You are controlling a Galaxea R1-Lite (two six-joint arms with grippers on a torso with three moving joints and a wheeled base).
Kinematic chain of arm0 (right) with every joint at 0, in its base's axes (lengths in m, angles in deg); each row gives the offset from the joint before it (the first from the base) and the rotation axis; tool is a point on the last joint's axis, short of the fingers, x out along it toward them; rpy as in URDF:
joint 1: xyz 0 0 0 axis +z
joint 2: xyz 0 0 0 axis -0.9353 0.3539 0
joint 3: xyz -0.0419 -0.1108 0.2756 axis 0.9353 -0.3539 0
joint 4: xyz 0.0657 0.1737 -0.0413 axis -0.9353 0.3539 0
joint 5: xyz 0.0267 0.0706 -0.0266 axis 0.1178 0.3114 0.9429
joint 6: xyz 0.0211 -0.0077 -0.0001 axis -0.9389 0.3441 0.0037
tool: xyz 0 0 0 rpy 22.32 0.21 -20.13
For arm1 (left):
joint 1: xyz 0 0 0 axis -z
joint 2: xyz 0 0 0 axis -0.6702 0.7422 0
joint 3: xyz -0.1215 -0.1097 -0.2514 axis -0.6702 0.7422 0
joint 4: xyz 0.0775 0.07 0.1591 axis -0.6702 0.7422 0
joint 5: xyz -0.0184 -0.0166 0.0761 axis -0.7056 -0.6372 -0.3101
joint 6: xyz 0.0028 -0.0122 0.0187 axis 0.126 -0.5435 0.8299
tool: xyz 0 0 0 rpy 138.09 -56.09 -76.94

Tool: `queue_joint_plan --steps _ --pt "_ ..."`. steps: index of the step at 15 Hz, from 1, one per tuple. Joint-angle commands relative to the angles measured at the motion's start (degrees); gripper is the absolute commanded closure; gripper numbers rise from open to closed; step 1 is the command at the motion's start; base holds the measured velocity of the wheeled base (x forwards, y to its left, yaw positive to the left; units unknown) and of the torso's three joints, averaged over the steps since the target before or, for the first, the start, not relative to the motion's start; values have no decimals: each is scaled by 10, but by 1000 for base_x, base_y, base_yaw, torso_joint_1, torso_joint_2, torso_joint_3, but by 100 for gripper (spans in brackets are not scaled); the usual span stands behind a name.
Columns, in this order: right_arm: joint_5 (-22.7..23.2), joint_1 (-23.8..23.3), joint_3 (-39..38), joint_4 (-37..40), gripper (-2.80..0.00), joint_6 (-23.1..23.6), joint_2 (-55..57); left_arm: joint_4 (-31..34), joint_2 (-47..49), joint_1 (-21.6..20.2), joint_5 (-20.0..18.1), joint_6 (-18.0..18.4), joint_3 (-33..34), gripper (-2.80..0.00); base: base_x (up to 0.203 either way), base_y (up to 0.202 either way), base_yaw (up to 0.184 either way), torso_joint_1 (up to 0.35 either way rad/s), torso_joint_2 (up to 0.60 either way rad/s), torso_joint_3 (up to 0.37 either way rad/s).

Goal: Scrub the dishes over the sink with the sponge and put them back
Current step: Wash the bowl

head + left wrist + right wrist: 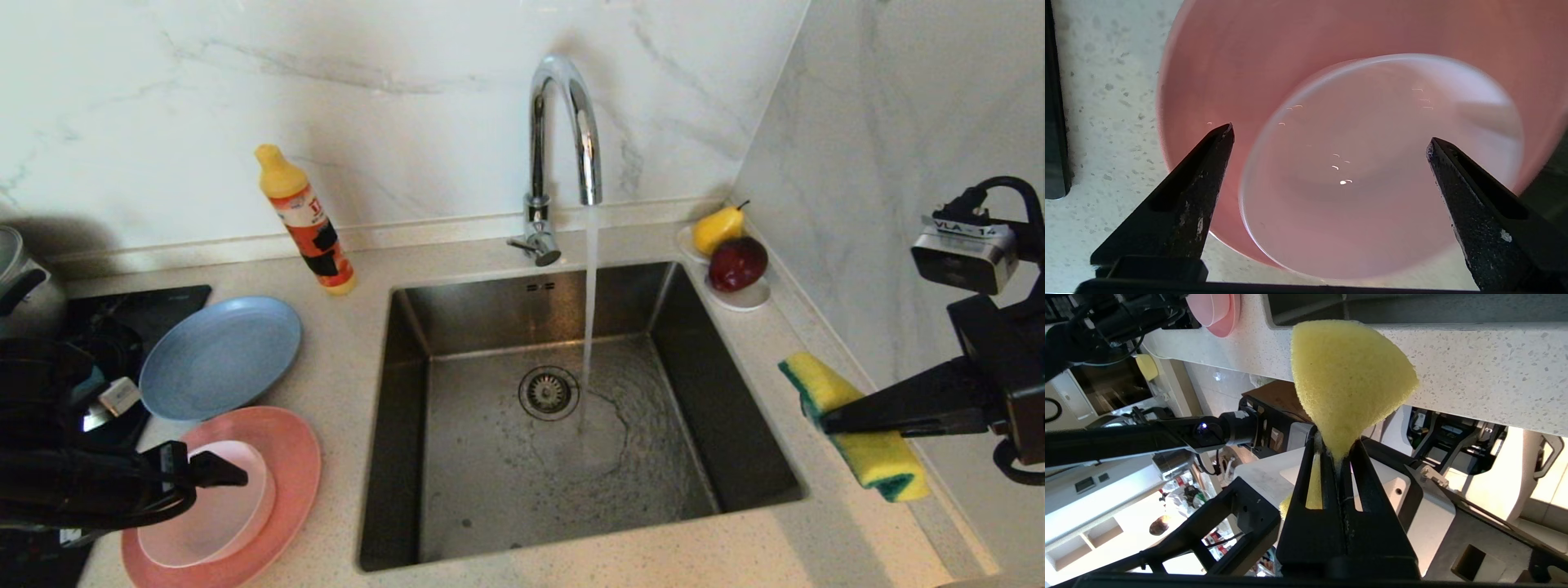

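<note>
The main risk here is on the left side. The pale pink-white bowl (208, 506) sits inside the salmon-pink plate (290, 457), at about 8 o'clock from the sink (735, 457), and the left gripper (1331, 141) hovers over it with its jaws spread wide. In the left wrist view one fingertip is over the plate outside the bowl's rim and the other is over the bowl's far side, so the jaws straddle almost the whole bowl instead of its wall. If they close like this, I think they may slip on the smooth plastic, or push the bowl sideways and drag the plate under it. A grip on the rim alone looks safer. Nothing is held or clearly touched by this gripper now.

The water runs from the tap (563, 131) into the sink — a wet bowl will be more slippery, and splashing is possible.

The right gripper (824, 420) is at 3 o'clock from the sink, over the counter edge. Its jaws are pressed tightly on the sponge (857, 429), which is squeezed thin at the middle and fans out beyond the fingertips. It waits there, not over the basin yet. The grey-blue plate (220, 355) lies at 9 o'clock, untouched.
</note>
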Motion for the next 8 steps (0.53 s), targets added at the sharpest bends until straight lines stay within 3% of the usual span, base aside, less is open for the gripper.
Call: queue_joint_plan --steps 1,8 --pt "3 -2 -2 2 0 2 0 -6 14 0 17 -1 4 -280 0 0 0 0 0 0" --pt "3 -3 -2 2 0 2 -1 -19 16 -15 74 4 -9 -280 0 0 0 0 0 0"
